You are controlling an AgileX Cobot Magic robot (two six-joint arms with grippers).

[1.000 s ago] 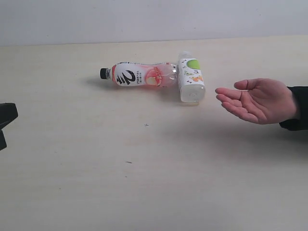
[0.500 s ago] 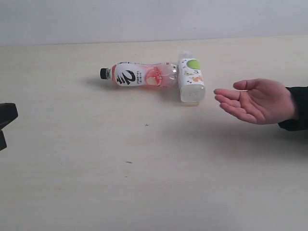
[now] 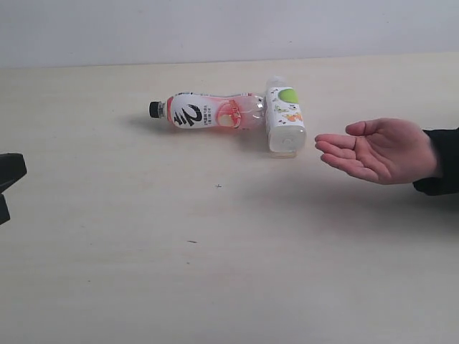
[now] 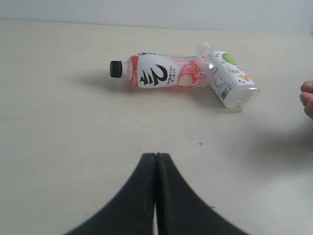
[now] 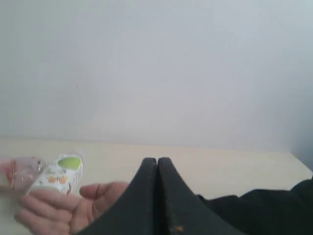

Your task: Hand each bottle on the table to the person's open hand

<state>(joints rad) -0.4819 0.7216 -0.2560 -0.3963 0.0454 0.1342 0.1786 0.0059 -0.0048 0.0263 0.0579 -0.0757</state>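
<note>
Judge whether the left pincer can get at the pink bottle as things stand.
Probably yes: only bare table lies between the shut left pincer and the pink bottle, though it must open first.

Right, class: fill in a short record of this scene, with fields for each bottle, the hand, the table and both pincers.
bottles in view: two, both lying on their sides
pink-red bottle: black cap pointing away from the hand, base against the other bottle
green-label bottle: the one nearer the hand, not touching it
open hand: palm up, empty
left pincer: shut, holding nothing, facing the bottles
right pincer: shut, holding nothing
table: pale wood grain
</note>
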